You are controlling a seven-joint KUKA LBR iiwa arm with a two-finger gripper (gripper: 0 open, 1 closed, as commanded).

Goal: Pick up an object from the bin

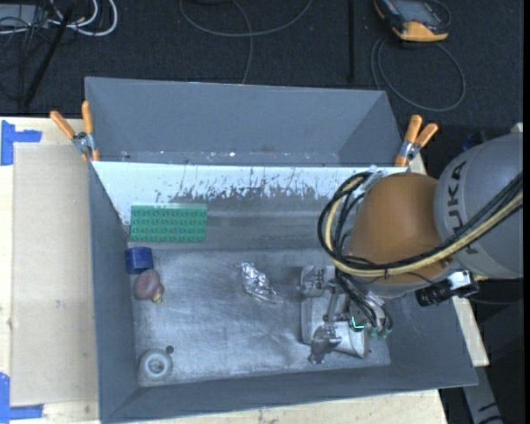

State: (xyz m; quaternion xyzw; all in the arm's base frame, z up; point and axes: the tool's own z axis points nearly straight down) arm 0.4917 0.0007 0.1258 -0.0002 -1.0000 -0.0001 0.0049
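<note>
The claw (325,341) is hanging low in the lower right corner of the grey metal bin (230,131), over a small pale thing (355,344) lying on the floor there. It is showing as a whitish, flat-sided scrap, perhaps plastic, half hidden by the claw. Whether the claw is spread or pinching, I cannot tell. To its left a crumpled, shiny foil wad (258,283) is lying. Far left, a studded green plate (168,223) is lying by the wall, above a blue block (140,257), a rounded pinkish lump (147,285) and a grey ring (156,365).

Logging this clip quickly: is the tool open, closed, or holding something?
Tool: cannot be told; it sits low at the right of the bin.
</note>
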